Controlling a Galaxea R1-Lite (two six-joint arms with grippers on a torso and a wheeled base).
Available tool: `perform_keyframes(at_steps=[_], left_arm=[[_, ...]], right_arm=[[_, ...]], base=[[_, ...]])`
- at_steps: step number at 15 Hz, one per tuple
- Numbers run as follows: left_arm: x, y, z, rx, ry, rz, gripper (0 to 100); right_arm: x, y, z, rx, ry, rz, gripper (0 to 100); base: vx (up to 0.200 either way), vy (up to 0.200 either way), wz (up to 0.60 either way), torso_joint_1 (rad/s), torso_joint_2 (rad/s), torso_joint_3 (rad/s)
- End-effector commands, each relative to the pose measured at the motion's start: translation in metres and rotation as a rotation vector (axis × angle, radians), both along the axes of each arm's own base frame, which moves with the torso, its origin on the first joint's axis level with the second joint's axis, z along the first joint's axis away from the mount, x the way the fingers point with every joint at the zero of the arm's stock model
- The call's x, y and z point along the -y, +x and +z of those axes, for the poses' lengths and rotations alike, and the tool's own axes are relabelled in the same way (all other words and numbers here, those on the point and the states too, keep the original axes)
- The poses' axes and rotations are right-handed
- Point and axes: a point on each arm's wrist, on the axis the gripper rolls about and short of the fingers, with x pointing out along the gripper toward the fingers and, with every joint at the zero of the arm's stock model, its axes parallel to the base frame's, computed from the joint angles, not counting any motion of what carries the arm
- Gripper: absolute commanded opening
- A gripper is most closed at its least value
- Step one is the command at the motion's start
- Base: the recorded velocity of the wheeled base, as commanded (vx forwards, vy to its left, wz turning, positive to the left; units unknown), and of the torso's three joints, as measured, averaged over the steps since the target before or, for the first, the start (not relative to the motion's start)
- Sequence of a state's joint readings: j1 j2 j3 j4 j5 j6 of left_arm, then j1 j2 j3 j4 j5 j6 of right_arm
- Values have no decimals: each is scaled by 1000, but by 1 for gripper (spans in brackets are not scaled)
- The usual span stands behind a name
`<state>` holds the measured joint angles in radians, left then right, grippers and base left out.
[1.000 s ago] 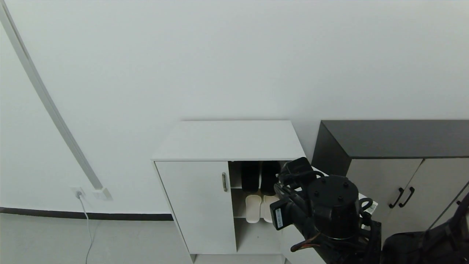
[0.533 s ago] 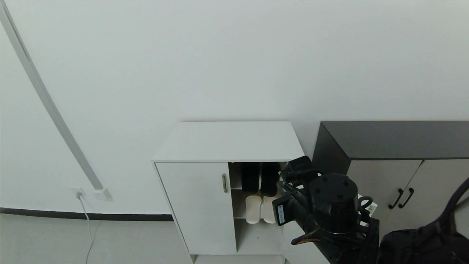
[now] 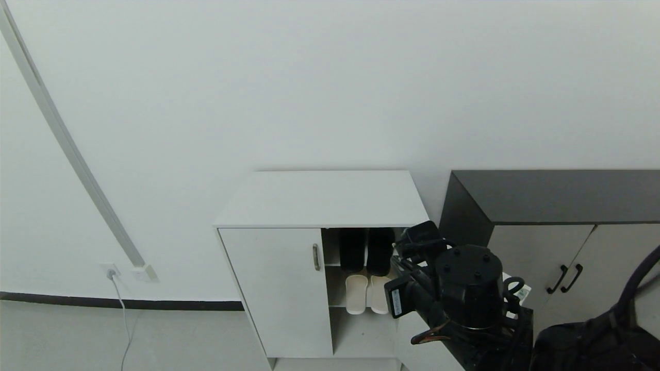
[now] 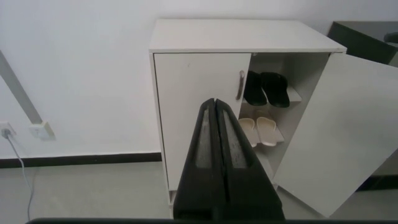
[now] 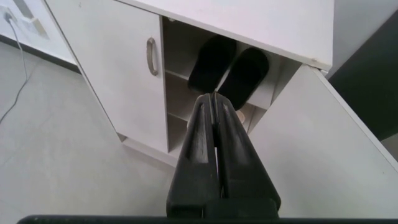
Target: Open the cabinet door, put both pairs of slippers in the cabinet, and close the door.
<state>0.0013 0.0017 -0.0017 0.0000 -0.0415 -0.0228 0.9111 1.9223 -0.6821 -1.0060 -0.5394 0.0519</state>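
The white cabinet (image 3: 319, 198) stands against the wall, its left door (image 3: 278, 288) closed and its right door (image 4: 336, 124) swung wide open. Black slippers (image 3: 366, 250) lie on the top shelf and white slippers (image 3: 367, 293) on the shelf below. In the head view my right arm (image 3: 464, 288) hangs in front of the open door. My right gripper (image 5: 214, 96) is shut and empty, pointing at the black slippers (image 5: 229, 67) beside the door's inner face (image 5: 311, 155). My left gripper (image 4: 215, 101) is shut and empty, farther back, in front of the closed door (image 4: 193, 93).
A dark cabinet (image 3: 557, 196) with black handles (image 3: 567, 275) stands right of the white one. A wall socket with a hanging cable (image 3: 109, 270) and a slanted conduit (image 3: 67, 144) are to the left. Bare floor (image 3: 154, 340) lies before the closed door.
My right arm has shifted slightly to the right, away from the cabinet opening, uncovering a bit more of the white slippers. The head view itself moved a touch.
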Motion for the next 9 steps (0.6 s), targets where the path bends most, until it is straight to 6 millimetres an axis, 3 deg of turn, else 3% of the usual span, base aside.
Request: perform_keyframes(at_steps=[1,5,9], left_arm=[[0,0,0,0,0,0,0],[0,0,0,0,0,0,0],[0,0,0,0,0,0,0]], right_arm=[[0,1,-2,-3,-4,-2,0],[0,7,-10,-16,-19,-14,0],[3,20,-14,64,-1,-43,0]], base=[[0,0,-600,-2,7,-2],[0,0,-600,6,-4,4],[0,0,0,0,0,0]])
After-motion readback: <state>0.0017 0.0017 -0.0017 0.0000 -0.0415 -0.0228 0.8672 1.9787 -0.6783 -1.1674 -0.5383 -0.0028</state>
